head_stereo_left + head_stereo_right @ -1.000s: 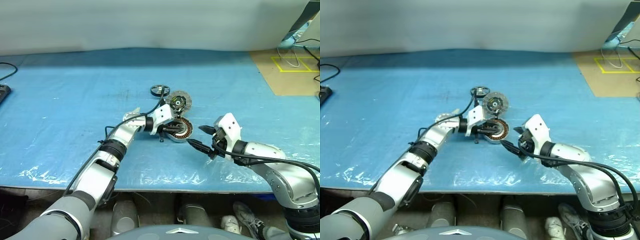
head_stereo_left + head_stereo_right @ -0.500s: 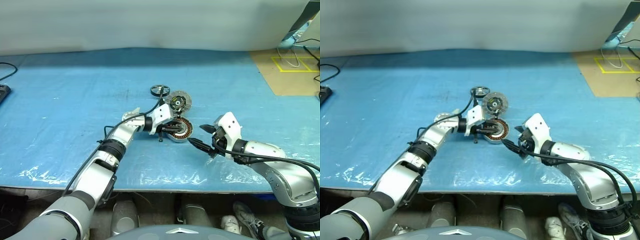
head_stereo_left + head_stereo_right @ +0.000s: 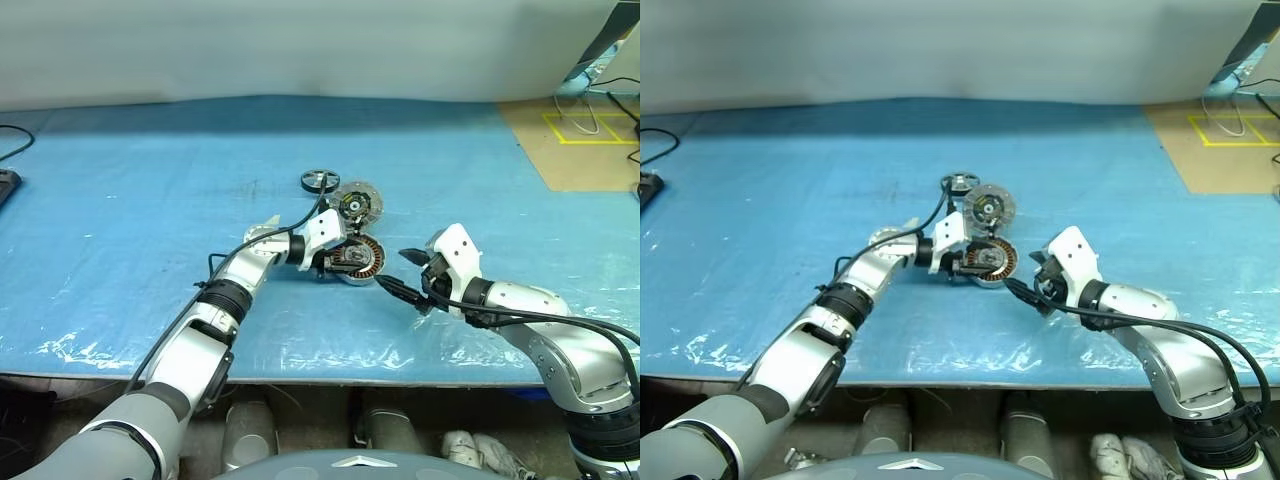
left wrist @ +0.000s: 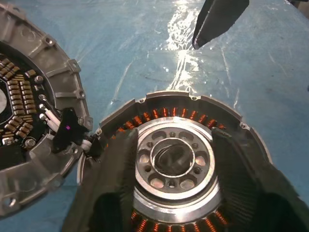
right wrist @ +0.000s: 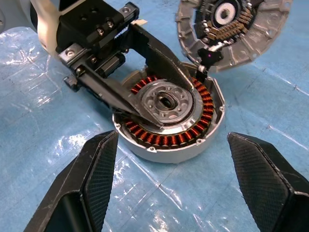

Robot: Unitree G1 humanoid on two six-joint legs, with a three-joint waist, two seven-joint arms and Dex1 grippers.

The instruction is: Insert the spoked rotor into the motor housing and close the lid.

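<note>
One: Head views first. What's the surface like?

Two: A wide worktop (image 3: 150, 180) under a crinkled blue plastic sheet, with a pale grey wall (image 3: 300, 50) behind it. At the far right is a brown part of the worktop marked with yellow tape (image 3: 590, 128), and a black cable (image 3: 12, 140) curls in at the far left.

One: And the parts?

Two: All three sit near the middle. The motor housing (image 3: 362, 262) is nearest, the lid (image 3: 358, 200) touches its far edge, and the spoked rotor (image 3: 320, 181) lies flat just beyond, to the left of the lid.

One: Where are the pincers?

Two: The left pincer (image 3: 345, 262) reaches in from the left, right over the housing. The right pincer (image 3: 393, 270) is just beside the housing's right edge, apart from it, with its fingers spread.

One: Left wrist view?

Two: Its two fingers stand apart, one on each side of the housing's grey centre, above the copper windings. Whether they touch the hub I cannot tell. The lid shows a face with rows of small components, its rim meeting the housing. A dark fingertip of the right pincer shows beyond.

One: Right wrist view?

Two: Its own fingers are wide apart and hold nothing. The housing lies between and beyond them, with the left pincer's fingers straddling the hub and the lid at the far side.
</note>
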